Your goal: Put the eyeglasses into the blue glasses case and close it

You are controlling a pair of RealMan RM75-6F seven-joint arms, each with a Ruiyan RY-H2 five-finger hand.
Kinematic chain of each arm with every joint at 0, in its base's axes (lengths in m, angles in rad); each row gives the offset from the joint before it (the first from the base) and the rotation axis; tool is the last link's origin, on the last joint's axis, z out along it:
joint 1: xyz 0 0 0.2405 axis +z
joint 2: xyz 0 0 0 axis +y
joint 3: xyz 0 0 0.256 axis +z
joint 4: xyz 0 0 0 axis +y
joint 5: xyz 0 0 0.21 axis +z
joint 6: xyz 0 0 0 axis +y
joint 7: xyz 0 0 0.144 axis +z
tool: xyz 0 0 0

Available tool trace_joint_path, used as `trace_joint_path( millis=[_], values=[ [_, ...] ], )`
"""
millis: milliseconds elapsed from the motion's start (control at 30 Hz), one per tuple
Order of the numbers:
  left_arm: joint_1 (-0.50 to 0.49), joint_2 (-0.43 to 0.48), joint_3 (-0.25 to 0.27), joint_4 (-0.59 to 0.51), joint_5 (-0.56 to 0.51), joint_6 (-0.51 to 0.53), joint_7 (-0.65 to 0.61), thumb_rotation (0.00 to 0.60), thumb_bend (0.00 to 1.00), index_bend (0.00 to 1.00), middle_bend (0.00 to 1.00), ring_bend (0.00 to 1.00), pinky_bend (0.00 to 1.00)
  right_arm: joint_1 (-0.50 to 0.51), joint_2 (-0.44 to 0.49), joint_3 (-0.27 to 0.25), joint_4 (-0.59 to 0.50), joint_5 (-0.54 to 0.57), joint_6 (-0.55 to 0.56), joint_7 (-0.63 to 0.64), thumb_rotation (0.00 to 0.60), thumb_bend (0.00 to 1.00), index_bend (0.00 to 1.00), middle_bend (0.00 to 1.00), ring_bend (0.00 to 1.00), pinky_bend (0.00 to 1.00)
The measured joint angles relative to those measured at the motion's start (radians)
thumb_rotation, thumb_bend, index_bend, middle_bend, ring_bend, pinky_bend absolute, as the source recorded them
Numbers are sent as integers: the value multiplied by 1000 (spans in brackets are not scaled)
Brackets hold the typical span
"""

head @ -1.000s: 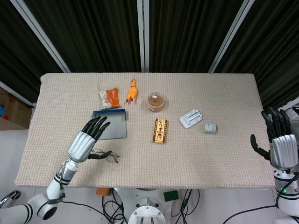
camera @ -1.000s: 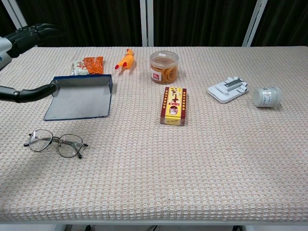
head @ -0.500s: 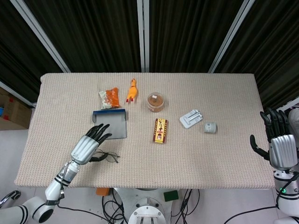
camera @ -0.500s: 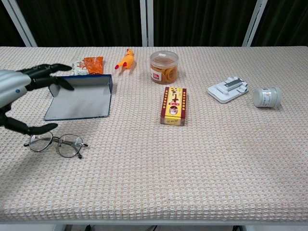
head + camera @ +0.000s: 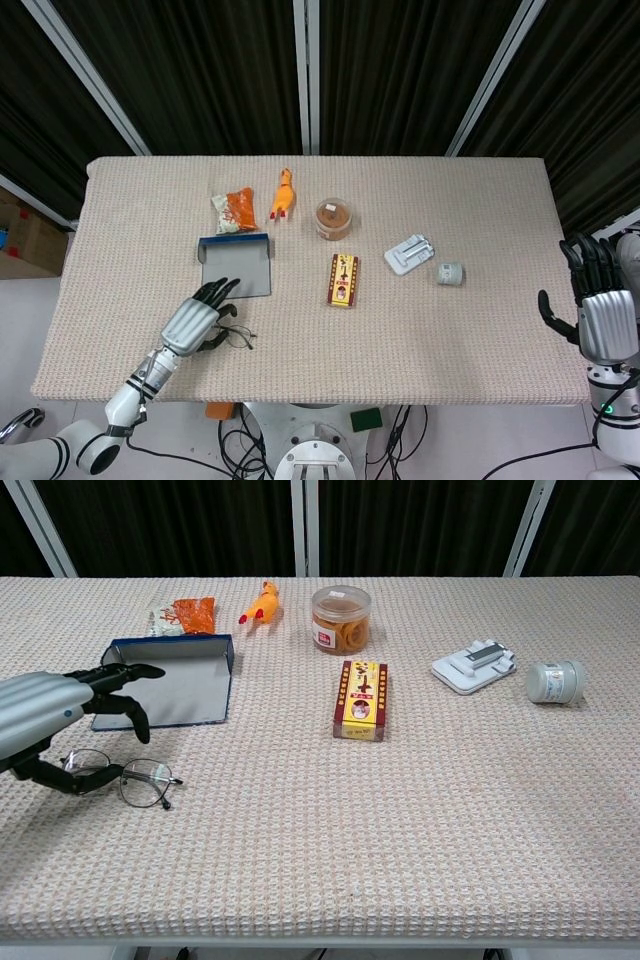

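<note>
The eyeglasses lie folded on the mat near the front left. Just behind them the blue glasses case lies open, its grey inside up. My left hand hovers low over the left lens with fingers spread and thumb down beside the frame; it holds nothing. My right hand stays off the table's right edge, fingers apart and empty, seen only in the head view.
Behind the case lie an orange snack packet and a rubber chicken. A jar, a red-yellow box, a white holder and a small grey tub spread across the middle and right.
My left hand has come down and toward the front, from above the case to just over the eyeglasses. The glasses, the case and the right hand have not moved.
</note>
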Motion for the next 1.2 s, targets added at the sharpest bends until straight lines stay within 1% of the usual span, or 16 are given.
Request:
trace_joint_path(
  millis=[167, 433, 667, 933, 1200],
  values=[
    [2, 1, 8, -1, -1, -4, 4, 576, 344, 435, 0, 0, 147, 3, -3, -1, 1, -1, -4, -2, 584, 477, 0, 0, 0, 0],
    [2, -1, 5, 5, -11, -15, 8, 600, 346, 495, 0, 0, 147, 4, -6, -4, 5, -1, -7, -5, 584, 477, 0, 0, 0, 0],
    [2, 1, 3, 0, -25, -30, 22, 600, 348, 536, 0, 0, 147, 5, -4, -4, 3, -1, -9, -10, 585, 477, 0, 0, 0, 0],
    [0, 7, -3, -6, -22, -21, 18, 600, 356, 544, 0, 0, 147, 8, -7, -7, 6, 4, -22, -11, 583, 477, 0, 0, 0, 0],
    [-3, 6, -12, -12, -40, -34, 19, 600, 422, 594, 0, 0, 147, 10, -10, -8, 11, 9, -30, -6, 584, 477, 0, 0, 0, 0]
  ],
)
